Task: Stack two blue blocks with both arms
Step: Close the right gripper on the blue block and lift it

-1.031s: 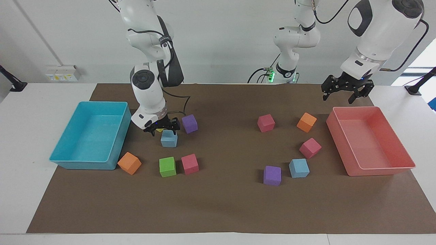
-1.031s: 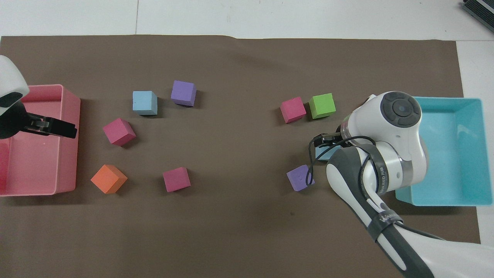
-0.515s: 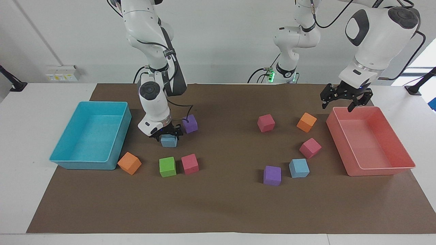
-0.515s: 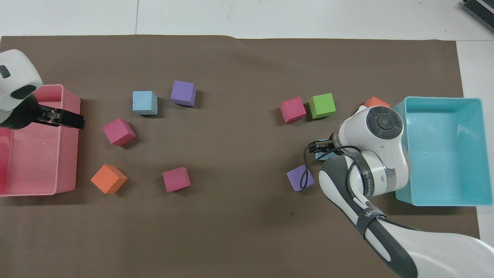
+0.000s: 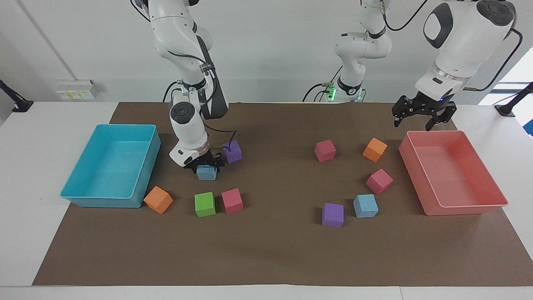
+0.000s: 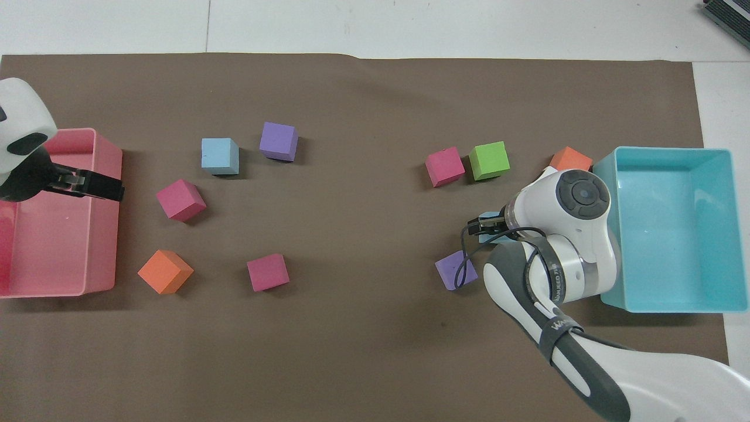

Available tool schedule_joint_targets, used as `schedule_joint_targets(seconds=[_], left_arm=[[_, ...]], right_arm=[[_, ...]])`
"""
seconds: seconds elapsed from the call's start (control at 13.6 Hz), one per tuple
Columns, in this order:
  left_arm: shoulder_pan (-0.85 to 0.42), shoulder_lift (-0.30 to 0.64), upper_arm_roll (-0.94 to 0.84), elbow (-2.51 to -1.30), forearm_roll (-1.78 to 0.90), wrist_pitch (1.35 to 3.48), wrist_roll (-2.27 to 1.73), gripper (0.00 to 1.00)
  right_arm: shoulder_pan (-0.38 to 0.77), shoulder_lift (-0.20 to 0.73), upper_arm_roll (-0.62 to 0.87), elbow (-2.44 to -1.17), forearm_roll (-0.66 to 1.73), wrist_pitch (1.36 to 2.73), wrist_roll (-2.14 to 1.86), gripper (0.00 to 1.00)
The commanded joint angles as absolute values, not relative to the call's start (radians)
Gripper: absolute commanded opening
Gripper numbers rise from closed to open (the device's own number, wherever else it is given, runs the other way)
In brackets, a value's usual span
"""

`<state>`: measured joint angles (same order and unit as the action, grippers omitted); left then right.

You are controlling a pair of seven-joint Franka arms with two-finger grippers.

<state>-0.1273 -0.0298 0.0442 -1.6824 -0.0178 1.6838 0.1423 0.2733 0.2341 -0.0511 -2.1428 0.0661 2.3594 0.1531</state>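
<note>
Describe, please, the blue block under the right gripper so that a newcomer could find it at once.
Start at the turquoise tray at the right arm's end of the table. Beside it the right gripper, open, straddles a blue block. A purple block sits nearer the robots; green and pink ones lie farther.

right claw [image 5: 207, 165] open astride a blue block [image 5: 206, 172]; left claw [image 5: 420, 115] over pink tray [image 5: 454, 208].

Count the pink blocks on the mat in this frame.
3. One pink block sits beside the green block; another lies nearer the robots beside an orange block; a third sits beside the pink tray. None appears hidden.
</note>
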Motion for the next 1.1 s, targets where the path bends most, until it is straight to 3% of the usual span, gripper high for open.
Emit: schedule_joint_targets(seconds=[0.0,0.15,0.22,0.59,1.03], left_arm=[[-0.146,-0.052,0.058,-1.706,0.002,1.674,0.132,1.0],[-0.146,-0.052,0.057,-1.704,0.014,1.674,0.129,1.0],[-0.146,-0.052,0.057,-1.704,0.02,1.671,0.117,1.0],[-0.144,-0.052,0.055,-1.701,0.02,1.67,0.098,1.0],[-0.135,-0.052,0.057,-1.701,0.017,1.68,0.104,1.0]], right_arm=[[0.27,0.232,-0.049,-2.154,0.086,2.384,0.193,0.64],[0.27,0.233,-0.049,-2.154,0.086,2.384,0.199,0.18],[0.268,0.236,-0.051,-2.152,0.086,2.384,0.199,0.0],[0.271,0.216,-0.051,-2.106,0.086,2.353,0.193,0.0],[0.278,0.132,-0.048,-1.933,0.066,2.054,0.231,0.0]])
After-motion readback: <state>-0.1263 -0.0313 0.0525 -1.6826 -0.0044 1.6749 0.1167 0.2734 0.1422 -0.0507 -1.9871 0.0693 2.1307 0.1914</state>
